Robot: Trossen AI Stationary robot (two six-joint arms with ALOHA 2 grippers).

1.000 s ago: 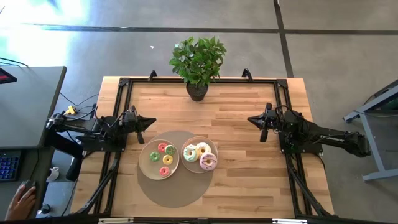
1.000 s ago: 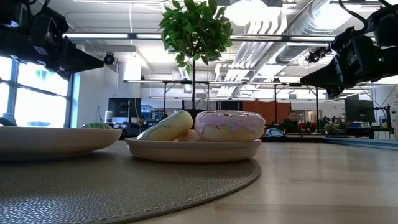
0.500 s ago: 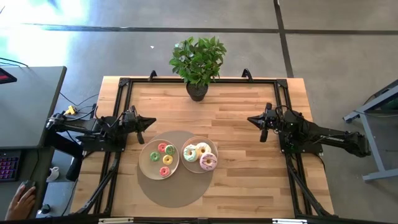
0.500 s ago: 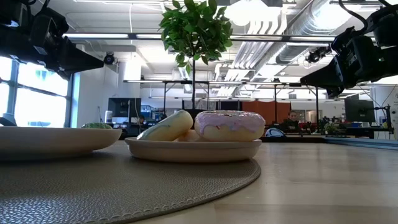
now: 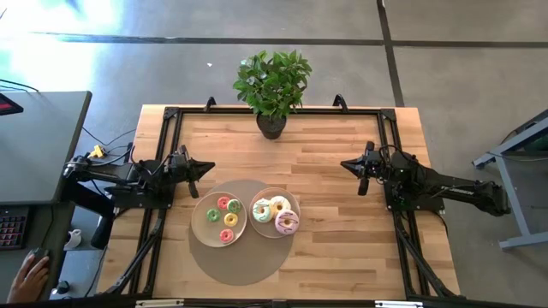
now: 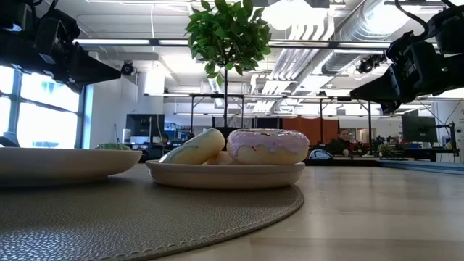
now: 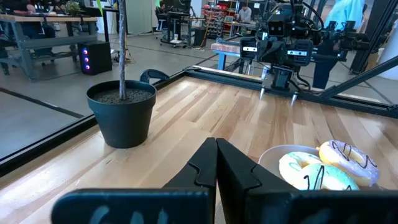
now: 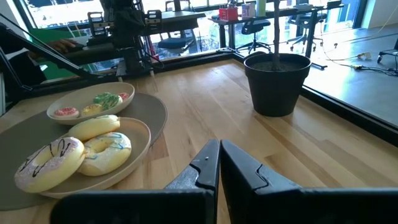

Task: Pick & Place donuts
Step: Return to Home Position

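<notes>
Donuts (image 5: 261, 210) lie on two beige plates, and both plates stand side by side on the far half of the round grey mat (image 5: 242, 261). The left plate (image 5: 199, 224) carries the five small donuts (image 5: 229, 220), in pink, green and yellow, close to each other, with one green one tilted against its neighbour. The right plate (image 5: 295, 204) carries the three large donuts: the white-green one (image 5: 261, 210), the cream one (image 5: 279, 204) and the pink one (image 5: 286, 223), touching each other. In the low view the white-green one is tilted, with one edge raised.

The left tool (image 5: 208, 168) hangs above the bench (image 5: 342, 231) to the left of the mat and a little behind it. Its two fingers are pressed together and hold nothing. The right tool (image 5: 346, 164) hangs well to the right of the mat, also a little behind it, and its fingers are also pressed together with nothing between them. Both tools point toward each other.

A potted plant (image 5: 272, 81) stands far behind the mat, at the back edge of the bench.
</notes>
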